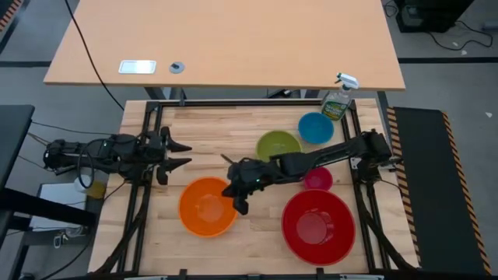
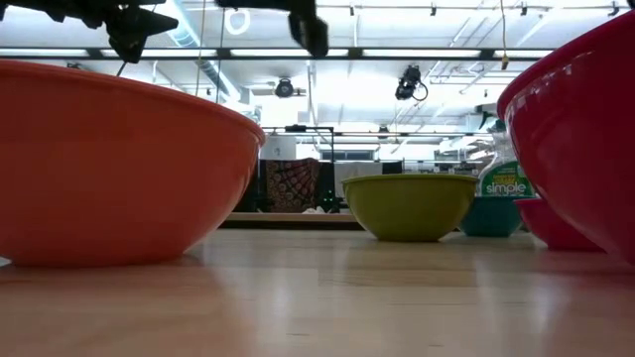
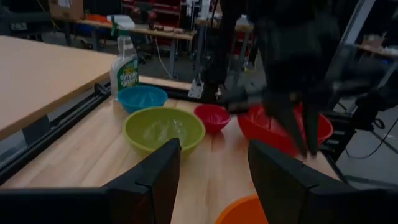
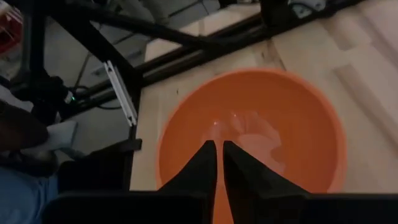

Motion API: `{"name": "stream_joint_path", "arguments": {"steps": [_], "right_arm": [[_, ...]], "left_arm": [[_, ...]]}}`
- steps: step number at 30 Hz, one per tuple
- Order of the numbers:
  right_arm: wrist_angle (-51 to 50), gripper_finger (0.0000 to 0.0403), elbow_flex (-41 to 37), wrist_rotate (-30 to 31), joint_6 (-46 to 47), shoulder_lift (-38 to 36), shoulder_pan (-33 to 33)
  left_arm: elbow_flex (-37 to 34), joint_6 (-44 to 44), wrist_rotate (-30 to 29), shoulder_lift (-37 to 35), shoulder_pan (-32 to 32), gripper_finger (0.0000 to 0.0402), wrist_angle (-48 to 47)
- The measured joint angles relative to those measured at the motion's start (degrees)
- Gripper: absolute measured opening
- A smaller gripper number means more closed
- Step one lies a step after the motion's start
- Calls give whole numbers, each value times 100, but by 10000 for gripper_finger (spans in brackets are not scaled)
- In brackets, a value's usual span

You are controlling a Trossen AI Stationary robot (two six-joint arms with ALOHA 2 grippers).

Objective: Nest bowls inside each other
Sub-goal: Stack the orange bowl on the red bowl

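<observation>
Five bowls stand apart, each on its base on the wooden table: orange [image 1: 208, 205] at the near left, red [image 1: 317, 225] at the near right, pink [image 1: 319, 180] behind the red, lime green [image 1: 278, 145] in the middle, blue [image 1: 315, 127] at the far right. My right gripper [image 1: 239, 204] is shut and holds nothing. It hangs above the orange bowl's [image 4: 249, 137] right rim, slanting down toward that bowl. My left gripper [image 1: 185, 154] waits open above the table's left side, level, pointing at the green bowl [image 3: 163, 129].
A green spray bottle [image 1: 338, 101] stands at the far right corner, just behind the blue bowl [image 3: 142, 98]. A black metal frame [image 1: 148, 124] borders the table. Bare wood lies between the orange and red bowls.
</observation>
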Motion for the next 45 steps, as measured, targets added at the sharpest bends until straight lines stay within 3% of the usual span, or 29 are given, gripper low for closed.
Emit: {"name": "stream_joint_path", "arguments": {"steps": [6, 14, 21, 24, 28, 32, 35, 39, 45], "right_arm": [[-410, 59, 50, 187, -95, 378, -147], [-1340, 157, 52, 569, 505, 552, -258], [-1880, 165, 190, 992, 789, 624, -235], [-2565, 165, 761, 1453, 849, 811, -92], [-3733, 165, 2071, 2031, 836, 1285, 170], [-5042, 165, 3260, 1793, 1077, 2136, 223], [-5366, 165, 3860, 1545, 1032, 2657, 157], [-5409, 165, 4334, 1437, 963, 2926, 58], [-5368, 165, 4316, 1287, 1193, 2789, -28]], "left_arm": [[2, 139, -11, 7, 4, 192, 63], [2, 417, -129, 303, 4, 192, 411], [-1, 692, -131, 758, 9, 192, 709], [-1, 715, -131, 879, 9, 192, 832], [-3, 727, -173, 892, 11, 192, 946], [-3, 750, -232, 848, 11, 192, 927], [-3, 748, -232, 846, 11, 192, 884], [-3, 737, -232, 846, 11, 192, 786], [-3, 735, -232, 846, 11, 192, 732]]}}
